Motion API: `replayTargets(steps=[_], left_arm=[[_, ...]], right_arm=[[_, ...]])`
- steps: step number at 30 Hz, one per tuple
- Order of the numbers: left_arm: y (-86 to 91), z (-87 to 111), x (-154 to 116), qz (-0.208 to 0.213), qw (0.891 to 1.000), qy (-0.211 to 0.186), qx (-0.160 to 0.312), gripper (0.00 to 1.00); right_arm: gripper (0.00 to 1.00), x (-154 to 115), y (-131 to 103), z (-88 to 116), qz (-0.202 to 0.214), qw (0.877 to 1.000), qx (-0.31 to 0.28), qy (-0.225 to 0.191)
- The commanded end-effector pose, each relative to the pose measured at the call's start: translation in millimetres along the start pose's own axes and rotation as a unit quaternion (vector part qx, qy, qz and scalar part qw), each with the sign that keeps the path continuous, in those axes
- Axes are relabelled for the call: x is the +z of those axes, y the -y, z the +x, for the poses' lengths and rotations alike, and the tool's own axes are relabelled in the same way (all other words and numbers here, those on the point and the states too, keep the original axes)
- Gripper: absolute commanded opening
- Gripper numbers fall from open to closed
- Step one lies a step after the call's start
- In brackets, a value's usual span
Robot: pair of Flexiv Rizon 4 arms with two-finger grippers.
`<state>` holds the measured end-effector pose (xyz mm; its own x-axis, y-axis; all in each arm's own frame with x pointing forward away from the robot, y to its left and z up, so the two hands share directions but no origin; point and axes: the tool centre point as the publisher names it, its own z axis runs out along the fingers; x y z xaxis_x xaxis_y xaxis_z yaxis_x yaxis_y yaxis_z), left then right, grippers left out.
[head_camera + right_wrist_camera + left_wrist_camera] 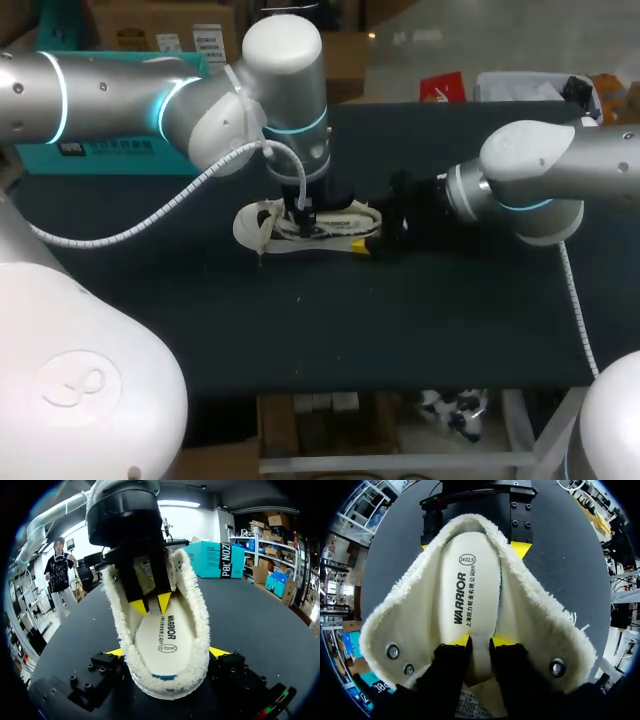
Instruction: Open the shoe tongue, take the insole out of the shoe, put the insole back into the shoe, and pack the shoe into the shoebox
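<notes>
A cream fleece-lined shoe (340,215) lies on its sole mid-table, its collar spread wide (410,620). The printed insole (470,580) lies flat inside (165,640). My left gripper (300,215) points straight down into the shoe, open, with its yellow tips a little apart (480,641) over the narrow front of the insole (151,605). The tongue, with its label, is folded out towards the toe under the left gripper. My right gripper (375,240) is at the heel, one yellow tip pressing on each side of it (167,652), so it is shut on the shoe (472,547).
The dark table (400,320) has free room in front of the shoe and to the right. A teal box (100,150) stands at the back left, behind my left arm.
</notes>
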<state>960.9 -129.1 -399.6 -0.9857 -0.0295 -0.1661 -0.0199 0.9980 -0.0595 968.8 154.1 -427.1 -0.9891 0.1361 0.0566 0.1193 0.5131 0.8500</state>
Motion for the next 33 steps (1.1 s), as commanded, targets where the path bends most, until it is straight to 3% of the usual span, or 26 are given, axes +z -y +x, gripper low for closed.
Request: replayTargets(steps=[1,7,14,16,18,19,20,26,33], left_arm=[[-2.5,-11.2,87,-0.004,0.999,0.04,-0.002,0.29],[3.0,-34.5,102,-0.013,0.997,0.074,-0.001,0.33],[11.5,-59.3,110,-0.014,0.995,0.099,-0.002,0.28],[13.1,-64.9,111,-0.013,0.995,0.1,-0.002,0.23],[14.8,-69.7,113,-0.012,0.995,0.101,-0.003,0.12],[15.3,-71.6,112,-0.011,0.995,0.101,-0.004,0.0],[15.7,-73.3,111,-0.008,0.995,0.099,-0.006,0.0],[16.1,-71.4,90,0.02,0.998,0.067,0.006,0.0],[17.9,-59.7,41,0.06,0.997,0.037,0.022,0.0]], right_arm=[[0.0,0,3,-1,-0.001,1.0,0.0,-0.001],[0.0,0,3,-1,-0.001,1.0,0.0,-0.001],[0.0,0,3,-1,-0.001,1.0,0.0,-0.001],[0.0,0,3,-1,-0.001,1.0,0.0,-0.001],[0.0,0,3,-1,-0.001,1.0,0.0,-0.001],[0.0,0,3,-1,-0.001,1.0,0.0,-0.001],[0.0,0,3,-1,-0.001,1.0,0.0,-0.001],[0.0,0,3,-1,-0.001,1.0,0.0,-0.001],[0.0,0,3,-1,-0.001,1.0,0.0,-0.001]])
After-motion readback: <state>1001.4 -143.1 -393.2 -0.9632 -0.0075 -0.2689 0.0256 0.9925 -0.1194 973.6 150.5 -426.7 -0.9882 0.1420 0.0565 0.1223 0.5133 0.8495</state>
